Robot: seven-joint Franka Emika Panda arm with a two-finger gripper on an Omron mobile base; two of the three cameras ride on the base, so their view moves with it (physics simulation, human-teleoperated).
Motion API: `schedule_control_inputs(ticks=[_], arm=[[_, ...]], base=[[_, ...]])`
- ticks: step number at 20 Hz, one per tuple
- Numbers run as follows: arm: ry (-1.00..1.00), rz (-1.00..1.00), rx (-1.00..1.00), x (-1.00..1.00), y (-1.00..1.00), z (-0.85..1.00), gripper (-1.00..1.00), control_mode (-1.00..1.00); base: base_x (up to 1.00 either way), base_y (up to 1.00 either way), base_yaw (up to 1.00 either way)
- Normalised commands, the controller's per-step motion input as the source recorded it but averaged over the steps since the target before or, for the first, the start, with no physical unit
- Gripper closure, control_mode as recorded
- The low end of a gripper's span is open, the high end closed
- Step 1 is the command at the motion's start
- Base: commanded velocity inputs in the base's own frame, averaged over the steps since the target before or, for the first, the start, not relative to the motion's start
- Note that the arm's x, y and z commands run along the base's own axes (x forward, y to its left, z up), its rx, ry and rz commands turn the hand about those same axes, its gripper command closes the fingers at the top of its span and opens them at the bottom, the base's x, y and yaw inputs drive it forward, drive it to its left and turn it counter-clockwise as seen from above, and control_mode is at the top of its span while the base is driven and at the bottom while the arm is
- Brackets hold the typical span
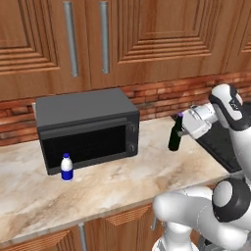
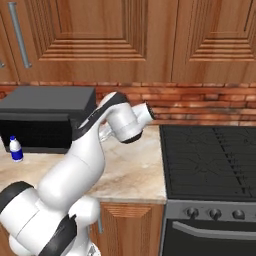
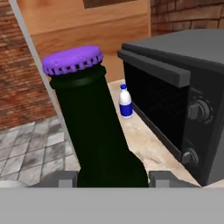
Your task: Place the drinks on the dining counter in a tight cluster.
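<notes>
A small dark bottle [image 1: 173, 141] with a purple cap [image 3: 72, 60] stands upright near the right end of the counter, right of the microwave. My gripper [image 1: 180, 128] reaches in from the right and is shut on its upper body. In the hand view the dark bottle [image 3: 103, 144] fills the gap between my fingertips [image 3: 64, 179], with my gripper [image 3: 113, 180] closed against its sides. I cannot tell if its base touches the counter. A small white-and-blue bottle [image 1: 66, 167] [image 2: 16, 149] [image 3: 126, 101] stands in front of the microwave's left corner. The dining counter is out of view.
A black microwave [image 1: 86, 128] [image 2: 45, 117] [image 3: 183, 109] sits on the beige marble counter [image 1: 122, 184] against a brick wall. A black stove [image 2: 215, 160] [image 1: 223, 142] adjoins the counter on the right. Wooden upper cabinets [image 1: 147, 34] hang above.
</notes>
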Motion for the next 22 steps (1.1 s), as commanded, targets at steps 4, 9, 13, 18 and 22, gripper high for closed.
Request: schedule_control_inputs(ticks=[4,9,13,18,22], arm=[[0.00,0.00,0.00,0.00,0.00,0.00,1.00,1.00],[0.00,0.00,0.00,0.00,0.00,0.00,1.00,1.00],[0.00,0.00,0.00,0.00,0.00,0.00,1.00,1.00],[0.00,0.00,0.00,0.00,0.00,0.00,1.00,1.00],[0.00,0.00,0.00,0.00,0.00,0.00,1.00,1.00]], base=[[-0.89,-0.64,-0.19],[-0.89,-0.61,-0.38],[-0.46,0.13,-0.71],[-0.02,0.35,-0.89],[0.00,0.19,-0.96]])
